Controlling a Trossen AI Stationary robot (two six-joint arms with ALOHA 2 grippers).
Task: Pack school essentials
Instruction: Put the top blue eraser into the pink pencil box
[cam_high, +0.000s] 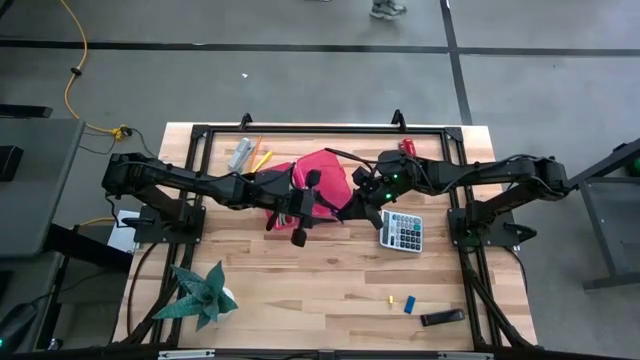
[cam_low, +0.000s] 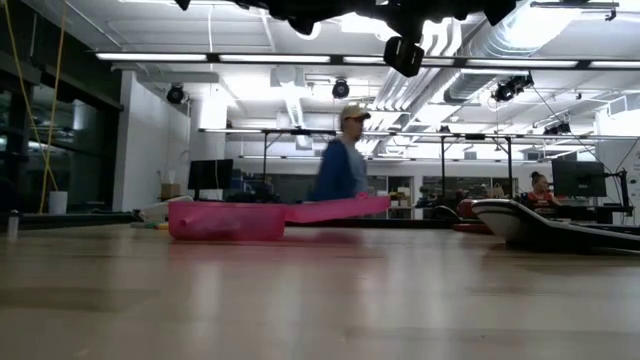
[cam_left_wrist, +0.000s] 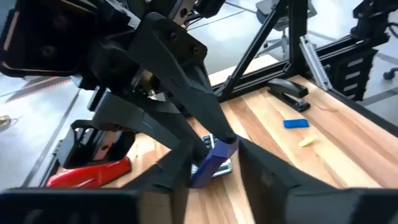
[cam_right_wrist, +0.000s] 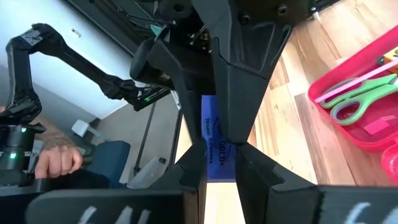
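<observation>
The left end effector was raised above the middle of the bench, with its two fingers closing on a small blue box. The right end effector met it from the opposite side, and its fingers were pinched on the same blue box, which bears printed lettering. The box was clear of the bench surface, held by the right end effector.

An open pink case lay on the bench directly below and beside the two end effectors. Green-handled scissors and a thin pink pencil were inside it. In the low view the case's lid extended flat to one side.

Yellow and orange pencils lay on the bench near the far edge, beside the case. A tiny blue piece and a tiny yellow piece lay close together near the front edge.

A grey calculator lay just beside the case, under the right arm. A red stapler lay at the far edge. A person was in the room behind the bench.
</observation>
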